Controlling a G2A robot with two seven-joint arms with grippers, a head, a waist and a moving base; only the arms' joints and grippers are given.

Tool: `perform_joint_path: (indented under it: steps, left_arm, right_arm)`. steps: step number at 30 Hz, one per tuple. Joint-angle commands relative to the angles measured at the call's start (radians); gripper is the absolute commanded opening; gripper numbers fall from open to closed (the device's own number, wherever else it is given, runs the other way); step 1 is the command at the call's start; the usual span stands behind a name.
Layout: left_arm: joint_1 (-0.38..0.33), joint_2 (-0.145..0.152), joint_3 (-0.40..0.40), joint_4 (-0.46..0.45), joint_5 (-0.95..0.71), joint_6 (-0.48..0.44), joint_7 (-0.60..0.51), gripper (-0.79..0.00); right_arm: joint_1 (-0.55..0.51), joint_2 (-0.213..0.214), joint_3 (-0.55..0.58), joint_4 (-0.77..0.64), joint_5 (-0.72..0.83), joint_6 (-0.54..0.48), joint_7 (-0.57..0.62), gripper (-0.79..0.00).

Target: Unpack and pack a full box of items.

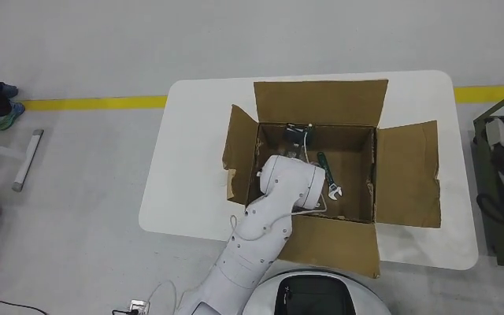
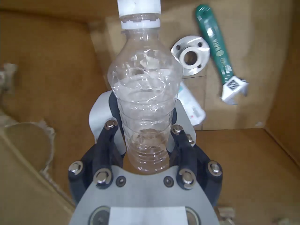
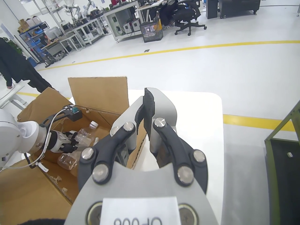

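Black-linked and steel-plated, the left hand (image 2: 144, 111) is clamped around the lower body of a clear plastic bottle (image 2: 145, 71) with a white screw cap; its two jaws press on opposite sides of the ribbed wall, and the cap end points away from the wrist. The bottle is held inside the open brown cardboard box (image 1: 409, 185), above its floor. In the right wrist view it appears tilted, cap higher than base, between the box walls.

Just past the bottle, a round silver metal flange (image 2: 191, 54) with bolt holes lies flat on the box floor. Beside it lies a green-handled adjustable wrench (image 2: 216, 47) with a white head. The flange and the wrench handle look to be touching or nearly so. A white tube-like item (image 2: 193, 110) lies partly hidden behind the bottle.

In the top view the box sits in the centre of the frame on a white rounded surface (image 1: 197, 157), all four flaps folded outward. The wrench lies right of centre inside it. The left arm comes in from the lower middle of the frame and covers the middle of the box.

The right hand (image 3: 145, 104) is closed on nothing, pads pressed together, raised well clear of the box, to its right. A yellow floor line (image 1: 94, 102) runs across the upper left of the top view.
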Motion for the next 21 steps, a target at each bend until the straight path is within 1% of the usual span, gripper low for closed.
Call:
perform_joint_path:
  steps: [1, 5, 10, 12, 14, 18, 21]
  left_arm:
    - [0.009, 0.0, -0.013, -0.065, -0.008, -0.012, 0.0, -0.785]
    - [0.019, 0.001, -0.044, -0.202, -0.019, -0.041, 0.0, -0.785]
    - [0.007, 0.003, -0.098, -0.384, -0.011, -0.081, 0.0, -0.785]
    - [-0.001, 0.005, -0.119, -0.434, 0.021, -0.11, 0.0, -0.785]
    - [-0.007, 0.005, -0.146, -0.486, 0.028, -0.119, 0.0, -0.785]
    - [-0.023, 0.006, -0.206, -0.579, 0.101, -0.153, 0.0, -0.785]
    - [-0.027, 0.007, -0.263, -0.619, 0.166, -0.176, 0.0, -0.785]
  right_arm:
    - [0.01, 0.001, 0.001, 0.0, 0.015, -0.008, 0.006, -0.785]
    - [0.03, 0.002, -0.002, 0.0, 0.038, -0.017, 0.02, -0.785]
    - [0.046, 0.003, -0.024, 0.0, 0.044, -0.023, 0.036, -0.785]
    - [0.053, 0.004, -0.039, 0.0, 0.04, -0.023, 0.041, -0.785]
    - [0.06, 0.004, -0.053, 0.0, 0.033, -0.022, 0.045, -0.785]
    - [0.072, 0.005, -0.083, 0.0, 0.02, -0.019, 0.052, -0.785]
    - [0.08, 0.005, -0.102, 0.0, 0.011, -0.012, 0.056, -0.785]
